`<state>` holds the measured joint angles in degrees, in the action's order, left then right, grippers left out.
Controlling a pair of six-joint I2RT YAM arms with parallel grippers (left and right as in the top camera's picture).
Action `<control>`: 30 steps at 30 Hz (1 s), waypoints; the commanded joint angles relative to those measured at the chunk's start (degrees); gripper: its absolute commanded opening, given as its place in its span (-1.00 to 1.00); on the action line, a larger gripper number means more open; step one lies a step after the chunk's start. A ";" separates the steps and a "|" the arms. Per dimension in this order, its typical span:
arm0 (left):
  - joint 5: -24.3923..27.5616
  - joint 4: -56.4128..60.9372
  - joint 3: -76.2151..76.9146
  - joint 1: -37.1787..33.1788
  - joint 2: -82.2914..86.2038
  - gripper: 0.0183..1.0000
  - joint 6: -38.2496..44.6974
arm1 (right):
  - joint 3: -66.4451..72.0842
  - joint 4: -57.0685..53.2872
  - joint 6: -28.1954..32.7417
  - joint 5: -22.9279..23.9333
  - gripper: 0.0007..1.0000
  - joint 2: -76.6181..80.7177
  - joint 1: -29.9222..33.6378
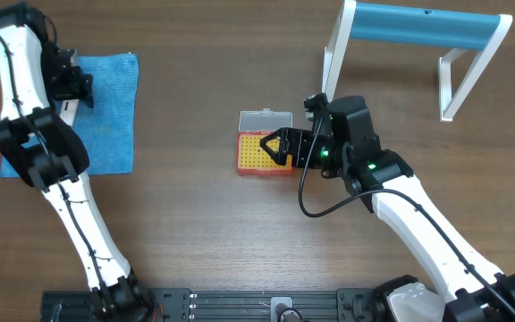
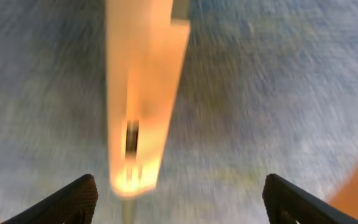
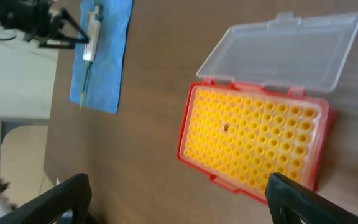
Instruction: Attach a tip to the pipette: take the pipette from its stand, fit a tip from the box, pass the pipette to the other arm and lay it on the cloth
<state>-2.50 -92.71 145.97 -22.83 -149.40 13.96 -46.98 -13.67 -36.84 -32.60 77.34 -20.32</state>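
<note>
Your pipette (image 2: 143,93) lies flat on the blue cloth (image 1: 114,116) at the desk's far left. A yellow tip (image 3: 82,87) is fitted on its thin end, and you can see it from the right wrist camera. The left end effector (image 2: 180,186) sits right over the pipette with its fingers spread wide. One finger stands to each side of the body and neither grips it, so the pipette rests on the cloth alone.

Look toward the middle of the desk (image 1: 195,233) and you find the tip box (image 3: 322,143), a red tray standing well apart from the cloth. Its clear lid (image 3: 284,53) is hinged fully open and lies back flat on the desk beside the tray. The tray is packed with rows of yellow tips (image 3: 260,137). One well (image 3: 227,128) shows dark and unfilled among them.

Your right end effector (image 3: 179,180) hangs above the box, over its right side, fingers held wide with nothing between them.

At the far right corner the blue-and-white stand (image 1: 423,25) rests on the desk.
</note>
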 commanded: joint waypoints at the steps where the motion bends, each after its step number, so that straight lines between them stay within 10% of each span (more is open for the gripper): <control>1: 5.40 -4.63 1.38 0.04 14.53 0.72 -1.73 | -0.42 0.68 7.56 3.91 0.90 -7.72 4.26; 7: 13.53 -4.63 1.25 0.04 27.91 0.70 -3.98 | -0.39 -5.25 12.31 7.65 0.91 -20.74 9.77; 14: 13.51 -4.63 -10.93 0.04 50.97 0.70 -5.57 | 0.00 -18.91 17.46 27.02 0.91 -39.87 11.02; 30: 20.15 -1.57 -65.92 0.02 122.09 0.88 -5.62 | 0.68 -45.27 24.48 34.60 0.91 -76.26 11.08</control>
<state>15.55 -96.38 84.90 -22.83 -36.14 8.88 -46.44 -56.69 -13.37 -3.14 1.87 -9.47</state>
